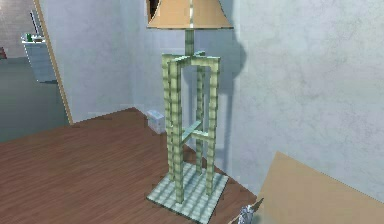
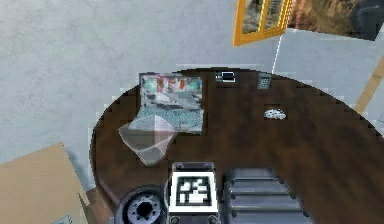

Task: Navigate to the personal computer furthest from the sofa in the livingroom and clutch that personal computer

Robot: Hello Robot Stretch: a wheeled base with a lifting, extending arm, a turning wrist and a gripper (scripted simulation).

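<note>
**Arm at round table — computer on the tabletop's left part**

Arm side view, bottom edge: the gripper (image 2: 141,208) shows as a dark rounded body just left of a white square marker with black marks (image 2: 195,190). I can't make out the fingers, so its grip state cannot be told, nor whether it holds anything. Right of the marker sits a dark ribbed block (image 2: 258,195).

Beyond these is a round dark-brown wooden table (image 2: 310,150). Nearest the gripper on it is a clear glassy bowl-shaped object (image 2: 148,142). Just behind that stands the personal computer (image 2: 172,100) — an open grey laptop, lid raised, colourful screen toward the camera, on the table's left part near the pale wall.

Farther back lie a small dark flat item (image 2: 227,76) and a second dark item (image 2: 263,82). A small pale round piece (image 2: 272,115) lies right of the computer. An orange-framed picture (image 2: 262,20) hangs above. A tan flat board (image 2: 35,185) is at lower left.

Forward view: a floor lamp with pale green lattice stand and tan shade (image 1: 190,100) stands on a brown wood floor (image 1: 80,170).
</note>
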